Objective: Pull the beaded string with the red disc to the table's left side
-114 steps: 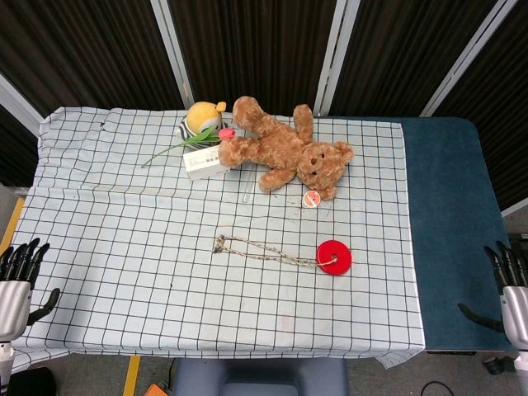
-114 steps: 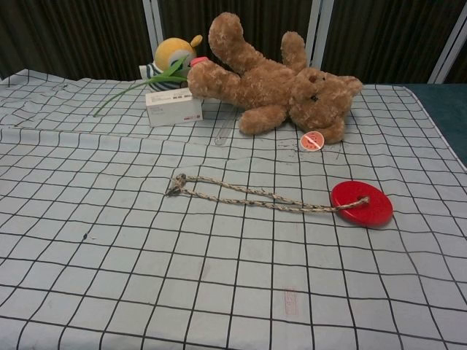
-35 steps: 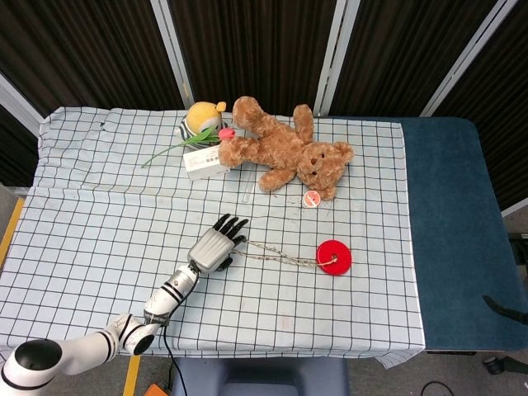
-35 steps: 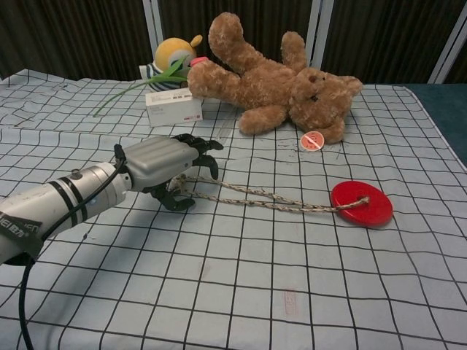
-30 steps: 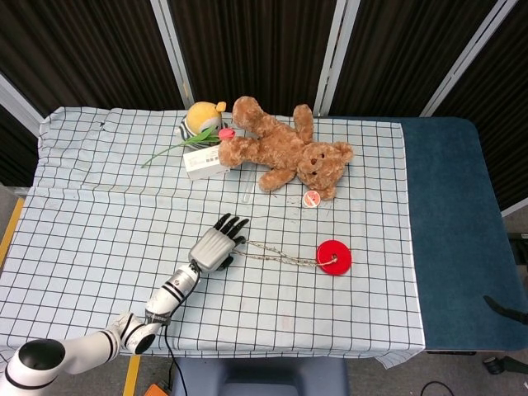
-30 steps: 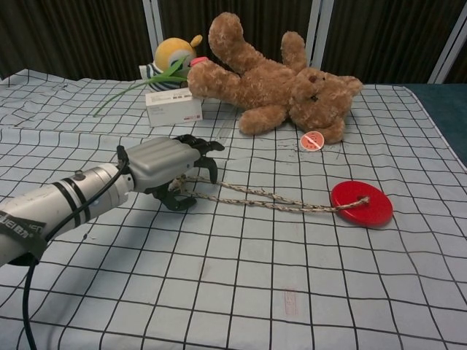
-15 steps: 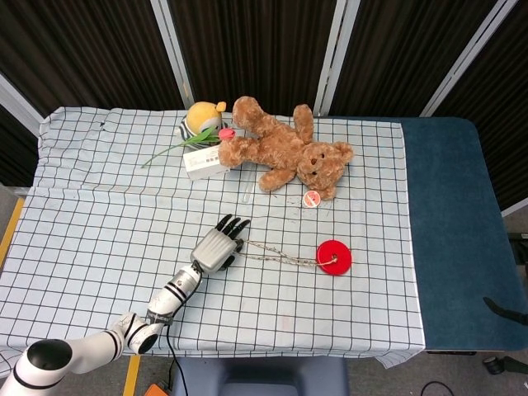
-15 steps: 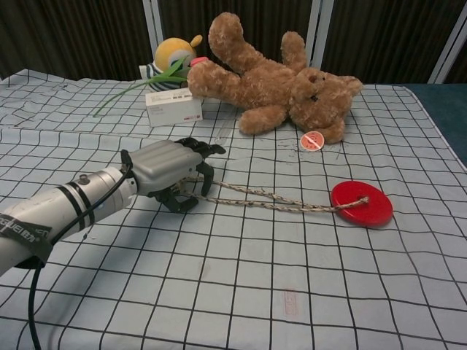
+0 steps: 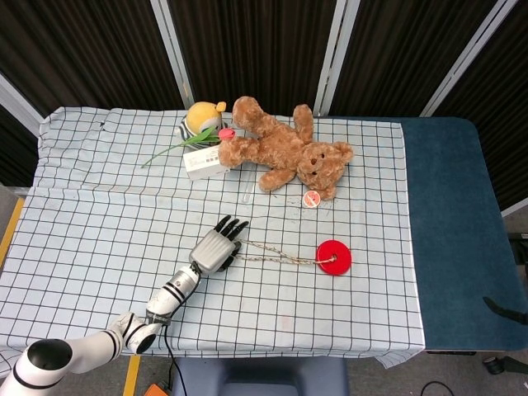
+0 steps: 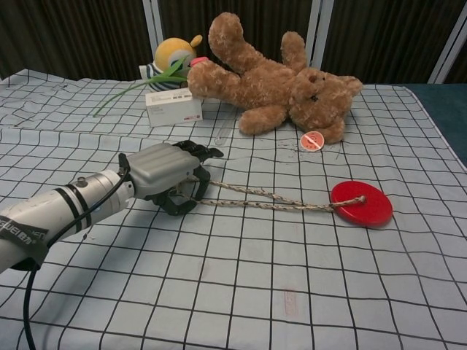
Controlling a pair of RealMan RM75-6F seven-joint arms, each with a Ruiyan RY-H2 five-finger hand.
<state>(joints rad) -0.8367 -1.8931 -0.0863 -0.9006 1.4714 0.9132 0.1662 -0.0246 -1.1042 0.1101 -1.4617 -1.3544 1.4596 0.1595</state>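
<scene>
The beaded string (image 9: 276,257) (image 10: 270,198) lies stretched almost straight across the checked cloth, ending on the right in the red disc (image 9: 334,256) (image 10: 361,203). My left hand (image 9: 216,247) (image 10: 168,175) is at the string's left end, palm down, with its fingers curled over and gripping the end loop. The loop itself is hidden under the fingers. Of my right hand, only a dark tip (image 9: 503,308) shows at the right edge of the head view, over the blue tabletop, so its state is unreadable.
A brown teddy bear (image 9: 285,153) (image 10: 277,84), a white box (image 9: 206,162) (image 10: 174,107), a yellow toy (image 9: 203,115) and a small round tag (image 9: 312,198) lie at the back. The checked cloth (image 9: 107,223) stretches left of the hand. Bare blue tabletop (image 9: 450,214) is on the right.
My left arm came in from the left and settled on the string's end. Over the last second its fingers closed on the loop and the string stayed almost straight.
</scene>
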